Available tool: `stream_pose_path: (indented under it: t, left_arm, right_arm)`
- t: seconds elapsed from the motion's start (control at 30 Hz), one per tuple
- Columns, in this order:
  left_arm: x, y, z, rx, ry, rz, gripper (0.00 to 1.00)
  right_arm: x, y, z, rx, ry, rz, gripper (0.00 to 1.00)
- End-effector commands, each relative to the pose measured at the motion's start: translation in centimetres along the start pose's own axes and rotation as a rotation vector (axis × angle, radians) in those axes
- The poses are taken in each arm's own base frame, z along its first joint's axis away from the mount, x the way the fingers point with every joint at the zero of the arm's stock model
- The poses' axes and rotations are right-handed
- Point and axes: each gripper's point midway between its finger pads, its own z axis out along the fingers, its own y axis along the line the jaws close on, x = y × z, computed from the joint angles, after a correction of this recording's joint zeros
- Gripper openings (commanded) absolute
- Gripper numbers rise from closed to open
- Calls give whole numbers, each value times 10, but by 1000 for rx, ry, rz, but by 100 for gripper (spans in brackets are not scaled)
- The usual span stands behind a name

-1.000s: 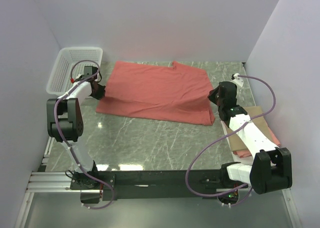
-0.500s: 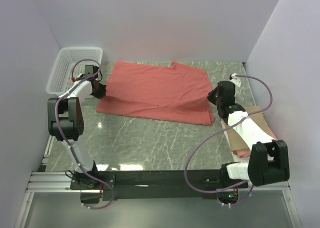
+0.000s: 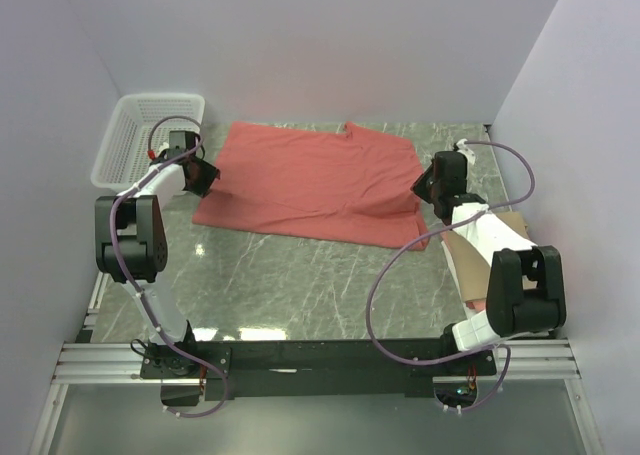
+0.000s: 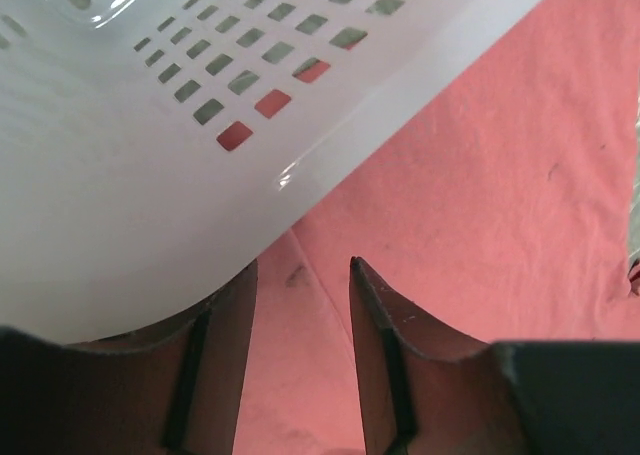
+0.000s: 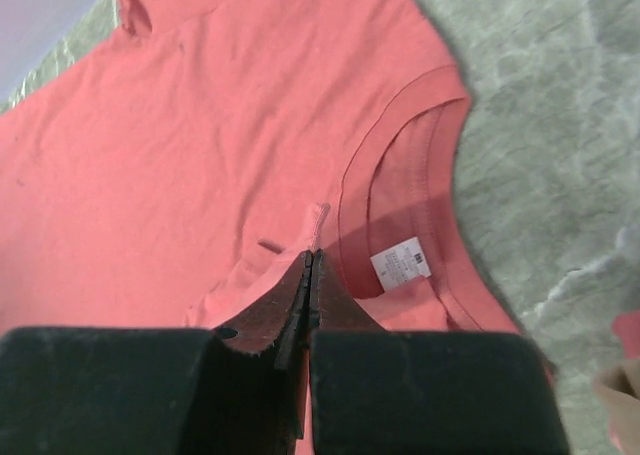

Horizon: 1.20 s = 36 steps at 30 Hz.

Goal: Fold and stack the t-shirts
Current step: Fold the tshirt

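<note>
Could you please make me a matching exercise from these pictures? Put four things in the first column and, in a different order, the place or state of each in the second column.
Column one:
1. left pincer
2. right pincer
3. white mesh basket
4. salmon-red t-shirt

Column two:
A. lying spread out in the middle
B. standing in the far left corner
C. open, nothing between its fingers
D. shut on a pinch of red cloth near the collar

Right pairs: 1-C, 2-D, 3-B, 4-A
</note>
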Motion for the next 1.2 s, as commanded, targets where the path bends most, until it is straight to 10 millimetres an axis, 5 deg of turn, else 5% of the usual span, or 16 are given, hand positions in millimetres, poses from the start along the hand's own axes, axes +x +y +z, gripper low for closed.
stream_pose_path:
  t: [0.0,0.13,0.3,0.5,0.57,0.63,0.73,0.93,1.03,1.07,1.13,1.17]
  left_arm:
    - [-13,-22,-8,110,-33,31,47]
    - [-1,-20,-12,122,-9,30,46]
    - [25,-30,-23,156,41,63,44]
    - [60,-36,-39,201,113,111,43]
    - [69,-35,-46,217,139,122,43]
    - [74,-35,-56,235,151,130,42]
    - [76,-38,-67,262,164,158,42]
    - [73,-45,-86,288,177,248,42]
    - [67,-46,-94,268,170,299,42]
    - [65,-45,-95,262,164,328,42]
    - [62,-47,-99,253,170,359,42]
    - [62,-47,-101,252,172,389,42]
  right_arm:
    - [-17,21,0,-83,-28,-18,0]
    - [-6,35,-5,-180,-3,-35,0]
    - [37,37,-20,-211,77,-72,0]
    - [96,0,-34,-128,180,-90,1]
    - [108,-15,-38,-85,212,-95,13]
    - [108,-22,-43,-58,212,-98,32]
    - [98,-20,-53,-47,196,-102,46]
    - [61,6,-56,-38,169,-98,48]
    - [59,19,-37,-6,225,-126,47]
    - [46,37,-32,-26,210,-134,47]
    - [64,33,-10,35,292,-170,46]
    - [53,48,-3,25,276,-173,46]
